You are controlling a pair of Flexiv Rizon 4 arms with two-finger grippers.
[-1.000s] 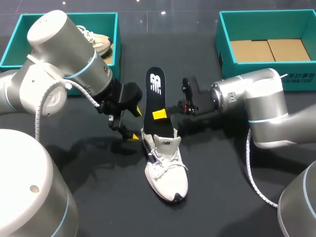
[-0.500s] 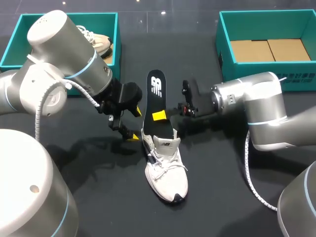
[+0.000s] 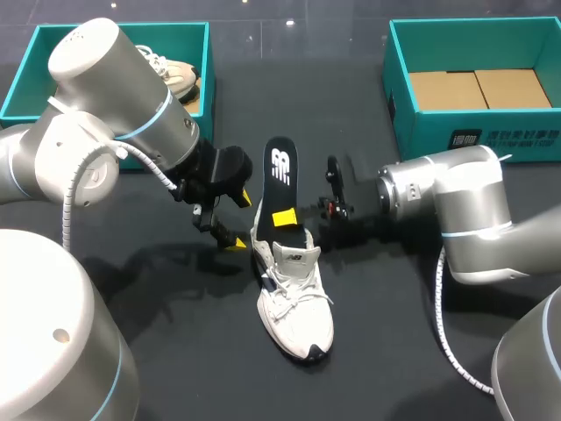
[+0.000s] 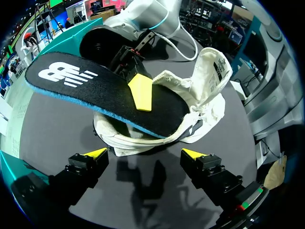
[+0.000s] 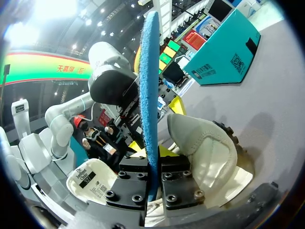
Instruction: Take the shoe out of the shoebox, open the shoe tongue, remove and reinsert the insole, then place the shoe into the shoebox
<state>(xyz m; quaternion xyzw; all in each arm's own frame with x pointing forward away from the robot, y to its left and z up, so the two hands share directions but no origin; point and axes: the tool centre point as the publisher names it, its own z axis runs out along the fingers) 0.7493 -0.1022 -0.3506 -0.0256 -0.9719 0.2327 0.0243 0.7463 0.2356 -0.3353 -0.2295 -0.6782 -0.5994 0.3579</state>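
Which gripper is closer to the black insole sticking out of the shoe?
Right. The right gripper is shut on the insole, one finger on each face; the left gripper is open beside the shoe, touching neither.

White shoe (image 3: 298, 307) lies upright; black insole (image 3: 280, 175) apparently halfway into its opening.

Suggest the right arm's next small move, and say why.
Probably push the insole further into the shoe: the right end effector is shut on the insole, one end of which sits in the shoe's opening while most of it sticks out. The left end effector hangs open beside the shoe.
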